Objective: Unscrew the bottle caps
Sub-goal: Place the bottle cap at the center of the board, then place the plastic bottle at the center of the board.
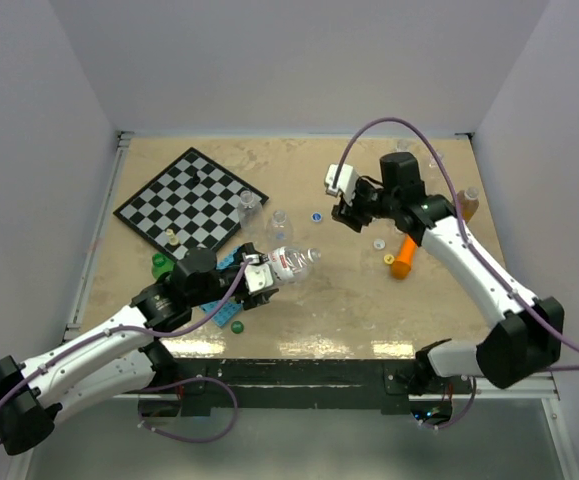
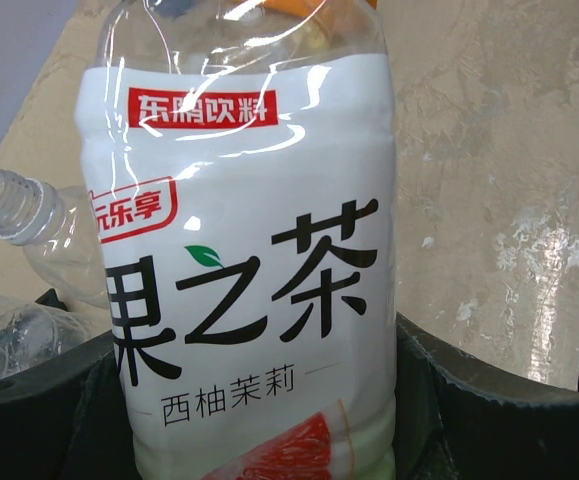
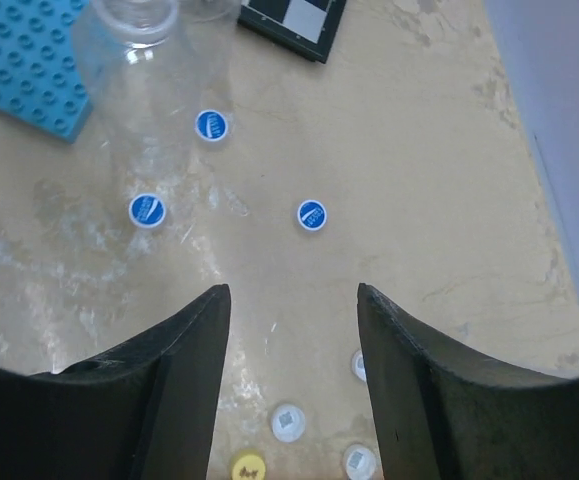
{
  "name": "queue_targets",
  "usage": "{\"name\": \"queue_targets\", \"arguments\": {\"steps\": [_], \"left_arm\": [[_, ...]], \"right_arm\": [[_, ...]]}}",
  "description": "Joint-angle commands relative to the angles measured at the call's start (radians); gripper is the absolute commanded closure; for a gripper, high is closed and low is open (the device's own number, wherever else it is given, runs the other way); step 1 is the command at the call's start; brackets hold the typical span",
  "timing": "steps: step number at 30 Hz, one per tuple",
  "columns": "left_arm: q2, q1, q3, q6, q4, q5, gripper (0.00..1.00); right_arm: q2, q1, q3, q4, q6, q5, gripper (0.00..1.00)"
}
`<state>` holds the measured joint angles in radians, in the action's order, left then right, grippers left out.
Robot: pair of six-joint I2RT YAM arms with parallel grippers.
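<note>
**Left gripper [image 1: 265,272] clamped on labelled bottle [image 2: 259,250], right gripper [image 3: 291,292] spread over loose caps**

The left gripper was pinching the labelled bottle across its lower body, with a dark finger pressed against each side. Just to that gripper's left lay a clear bottle [image 2: 29,215] with an open neck. The right gripper hung above the table [image 3: 439,150] with its fingers apart and nothing between them. Ahead of its tips, three blue caps [image 3: 311,214] lay flat and apart from one another, the nearest just beyond the gap between the fingers. Closer in, between the two fingers, sat white caps [image 3: 287,421] and a yellow cap [image 3: 248,467]. Whether the labelled bottle wore a cap could not be told.
</note>
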<state>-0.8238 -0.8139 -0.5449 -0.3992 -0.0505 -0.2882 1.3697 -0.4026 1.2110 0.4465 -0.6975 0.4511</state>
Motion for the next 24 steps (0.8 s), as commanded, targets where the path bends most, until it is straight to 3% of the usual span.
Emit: {"name": "queue_targets", "arguments": {"steps": [1, 8, 15, 24], "left_arm": [[0.025, -0.001, -0.009, 0.03, 0.034, -0.049, 1.0], [0.035, 0.001, -0.003, 0.037, 0.075, -0.089, 1.0], [0.043, 0.001, 0.002, 0.046, 0.095, -0.126, 1.0], [0.041, 0.001, 0.003, 0.071, 0.129, -0.183, 1.0]], "right_arm": [[-0.153, 0.004, -0.041, 0.168, -0.23, 0.168, 0.43], [-0.308, 0.004, -0.068, 0.317, -0.444, 0.374, 0.42], [-0.296, 0.004, -0.085, 0.503, -0.69, 0.503, 0.37], [-0.274, 0.004, -0.088, 0.612, -0.859, 0.623, 0.27]]}}
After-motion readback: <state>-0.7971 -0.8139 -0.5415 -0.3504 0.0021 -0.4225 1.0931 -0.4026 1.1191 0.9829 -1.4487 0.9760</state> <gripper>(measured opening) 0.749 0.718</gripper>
